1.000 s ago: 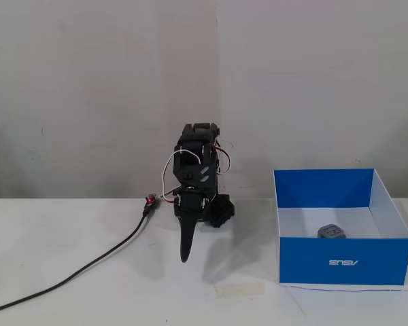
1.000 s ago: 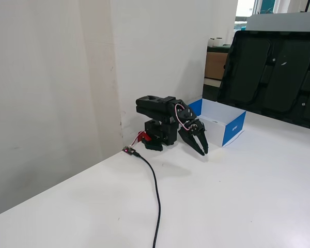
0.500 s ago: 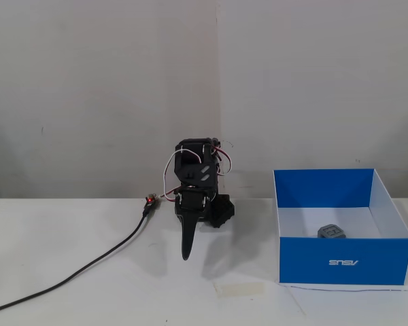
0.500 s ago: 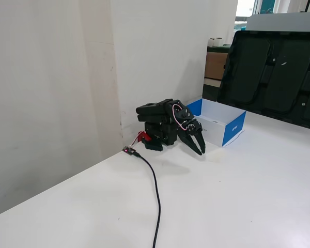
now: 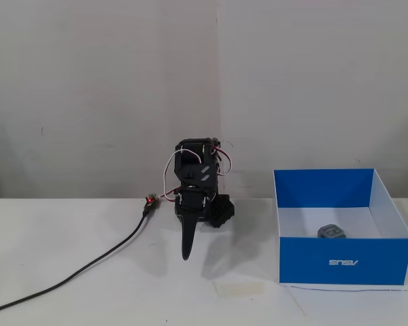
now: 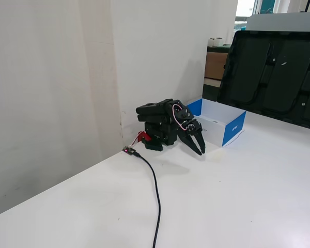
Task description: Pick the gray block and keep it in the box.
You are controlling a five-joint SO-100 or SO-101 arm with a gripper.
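Only the arm has moved; gray block (image 5: 332, 232) sits level in box (image 5: 345, 261).

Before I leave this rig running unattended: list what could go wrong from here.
1. The gray block already lies inside the box, so another pick attempt would probably find nothing on the table.
2. The black cable trails across the tabletop near the folded arm; a low gripper sweep might snag it.
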